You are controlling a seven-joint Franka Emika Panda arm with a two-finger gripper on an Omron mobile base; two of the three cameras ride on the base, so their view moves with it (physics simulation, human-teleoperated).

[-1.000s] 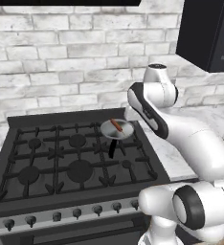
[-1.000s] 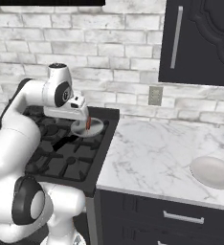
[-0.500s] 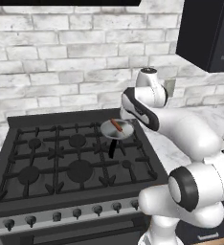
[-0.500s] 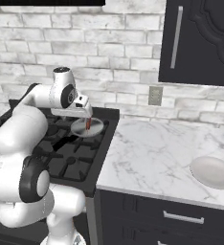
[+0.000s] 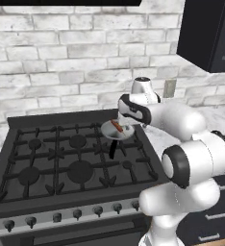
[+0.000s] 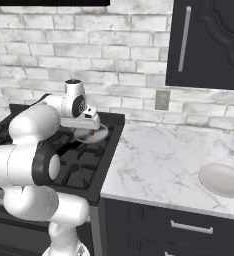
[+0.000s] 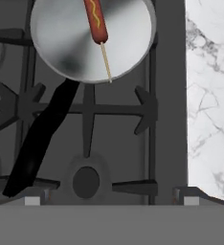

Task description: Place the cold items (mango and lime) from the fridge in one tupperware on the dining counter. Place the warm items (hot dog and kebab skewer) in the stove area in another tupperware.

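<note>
White brick lined the wall behind a black gas stove [image 5: 66, 163], with a marble table [image 6: 164, 165] running off to its right under a dark cabinet [image 6: 209, 45]. On the stove's rear right burner sat a silver frying pan [image 7: 75, 43], its black handle [image 7: 37, 139] reaching toward the front of the stove. A kebab skewer [image 7: 97, 24] lay in the pan, a reddish sausage-like piece streaked with yellow on a thin wooden stick whose bare end pointed toward the pan's rim. The end effector [image 7: 111, 201] hung above the stove's right side, just in front of the pan, with its fingertips [image 7: 31, 201] spread fully apart and nothing between them. Farther along the marble table, well apart from the stove, rested a pale oval bowl [image 6: 223, 180].
</note>
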